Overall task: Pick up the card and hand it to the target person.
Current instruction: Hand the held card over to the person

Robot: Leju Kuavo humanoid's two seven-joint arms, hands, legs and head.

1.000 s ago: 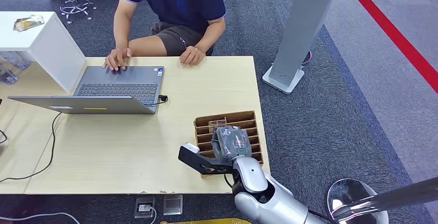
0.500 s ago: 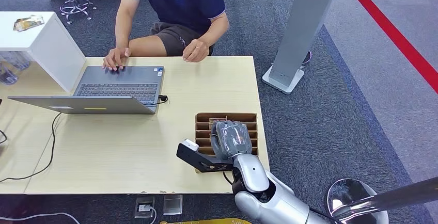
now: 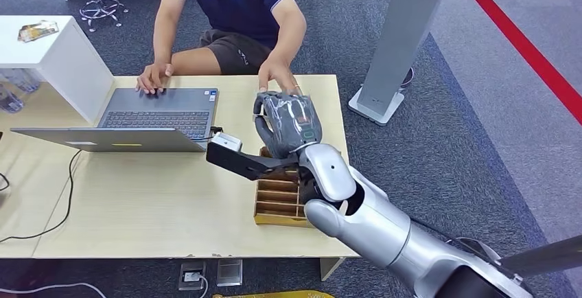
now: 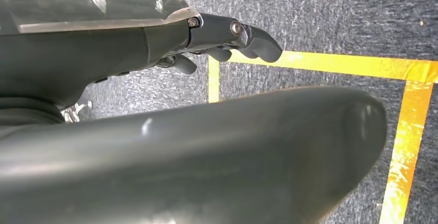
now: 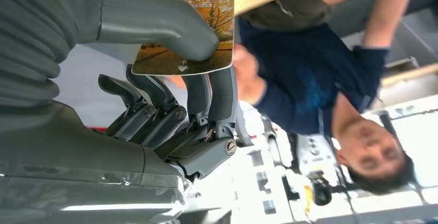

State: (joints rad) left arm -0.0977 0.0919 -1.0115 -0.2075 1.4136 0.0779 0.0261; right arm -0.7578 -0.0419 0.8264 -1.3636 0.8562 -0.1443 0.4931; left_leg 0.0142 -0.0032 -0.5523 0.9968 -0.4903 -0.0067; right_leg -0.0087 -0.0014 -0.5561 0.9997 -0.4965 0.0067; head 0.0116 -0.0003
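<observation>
My right hand [image 3: 285, 123] is raised above the far half of the table [image 3: 171, 195], in front of the seated person [image 3: 233, 3]. In the right wrist view the hand [image 5: 155, 95] pinches a yellow-brown hotel card [image 5: 206, 17] between its thumb and fingers. The person's hand [image 3: 276, 75] reaches over the table's far edge and is just beyond my right hand. From the head view the back of my hand hides the card. My left hand [image 4: 217, 33] hangs over the floor, holding nothing, its fingers loosely apart.
A brown slotted card holder [image 3: 278, 198] sits at the table's near right, under my forearm. An open laptop [image 3: 158, 112] with a cable lies to the left, beside a white box [image 3: 62, 58]. A grey stand [image 3: 401, 37] is on the carpet to the right.
My right hand has lifted out of the card holder and moved up toward the person with the card. The person's hand has reached forward over the table edge.
</observation>
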